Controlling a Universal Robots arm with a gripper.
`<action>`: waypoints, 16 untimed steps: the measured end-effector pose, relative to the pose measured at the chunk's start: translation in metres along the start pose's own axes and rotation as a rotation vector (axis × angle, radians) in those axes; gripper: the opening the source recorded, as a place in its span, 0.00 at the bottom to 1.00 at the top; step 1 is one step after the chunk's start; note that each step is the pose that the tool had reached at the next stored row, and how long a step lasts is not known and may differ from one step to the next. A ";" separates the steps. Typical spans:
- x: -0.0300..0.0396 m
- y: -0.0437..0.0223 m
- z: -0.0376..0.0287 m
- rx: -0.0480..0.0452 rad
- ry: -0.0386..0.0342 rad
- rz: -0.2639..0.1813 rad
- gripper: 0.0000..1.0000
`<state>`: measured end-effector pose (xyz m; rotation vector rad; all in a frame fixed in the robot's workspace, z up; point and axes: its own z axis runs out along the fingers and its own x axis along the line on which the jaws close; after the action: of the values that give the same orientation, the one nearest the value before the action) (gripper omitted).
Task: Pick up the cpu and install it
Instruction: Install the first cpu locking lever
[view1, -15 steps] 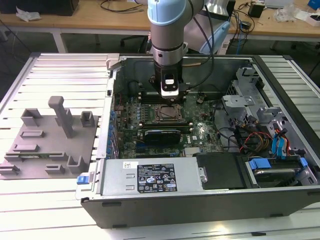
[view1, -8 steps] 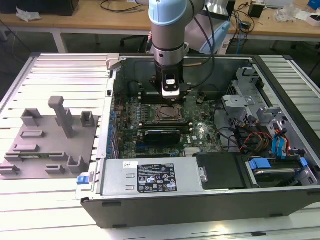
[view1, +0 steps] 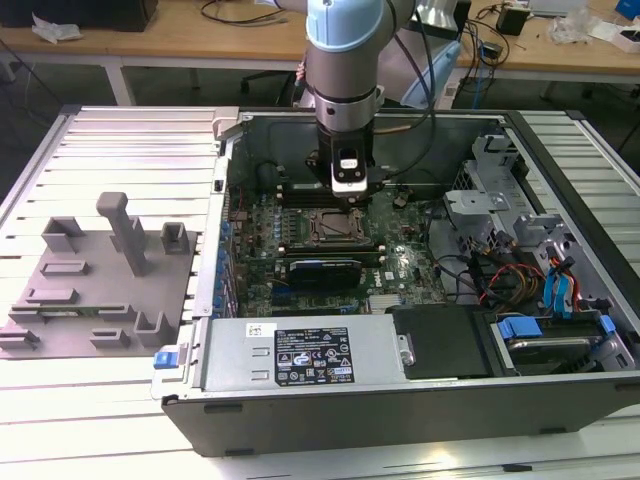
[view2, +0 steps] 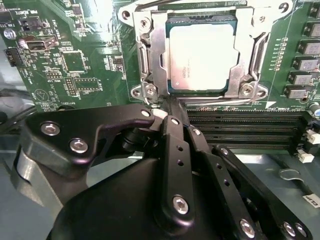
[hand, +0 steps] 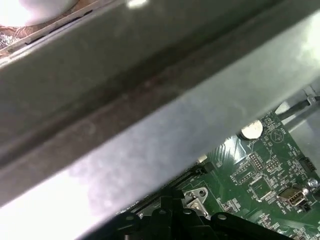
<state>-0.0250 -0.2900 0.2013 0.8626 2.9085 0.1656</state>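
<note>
Here, in the exterior view, you see the gripper hanging over the motherboard socket inside the open computer case, whose power supply carries a white label. In the second wrist view the cpu lies seated in that socket; the fingers are pinched together, empty, just beside its frame

cpu: silvery-white top, dark thin rim | socket frame: bare silver metal | motherboard: green with fine white print | gripper: black, silver screws | arm: pale blue and grey | computer case: dark grey | fixture block: matt grey | cables: red, orange, blue clips
</note>
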 end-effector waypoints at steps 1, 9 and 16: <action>-0.0002 0.0002 -0.0017 0.0002 -0.0005 0.000 0.11; -0.0013 0.0024 -0.0204 0.0014 0.0002 0.000 0.11; -0.0024 0.0040 -0.0339 0.0033 -0.0011 0.001 0.11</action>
<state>-0.0252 -0.2906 0.2356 0.8641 2.9083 0.1603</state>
